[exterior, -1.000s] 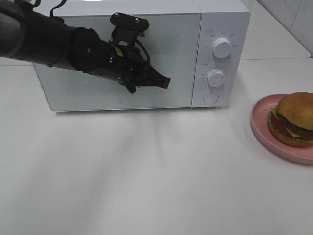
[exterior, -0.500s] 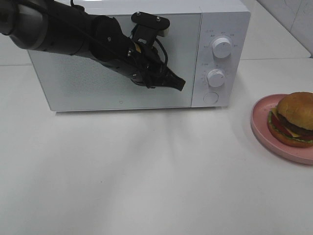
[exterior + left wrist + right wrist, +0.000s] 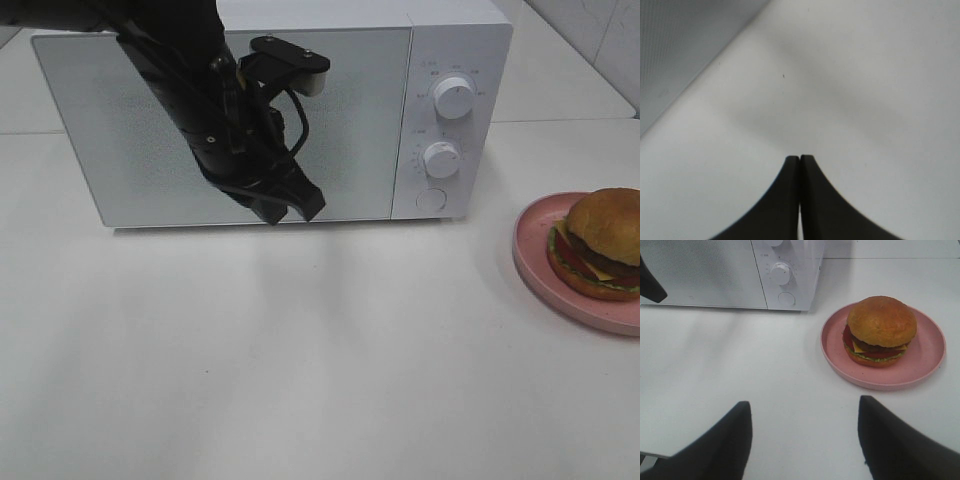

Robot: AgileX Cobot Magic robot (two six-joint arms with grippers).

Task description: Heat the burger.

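The burger point(image 3: 605, 240) point(image 3: 881, 325), with a golden-brown bun, sits on a round pink plate point(image 3: 530, 250) point(image 3: 932, 357) at the right of the table. The white microwave point(image 3: 470, 40) stands at the back with its door shut. My left gripper point(image 3: 300, 208) point(image 3: 800, 159) is shut on nothing. It points down in front of the lower middle of the door, well above the table. My right gripper point(image 3: 805, 415) is open and empty, hovering over bare table short of the plate. It is outside the exterior high view.
The microwave's panel carries two white knobs point(image 3: 455, 97) point(image 3: 441, 158) and a round button point(image 3: 430, 198) below them. The left arm's black body point(image 3: 210, 110) crosses the door front. Bare white table point(image 3: 300, 350) spreads in front.
The left arm has swung from pointing right across the door to pointing downward. Its gripper tip has dropped and moved back left. Burger and plate have not moved.
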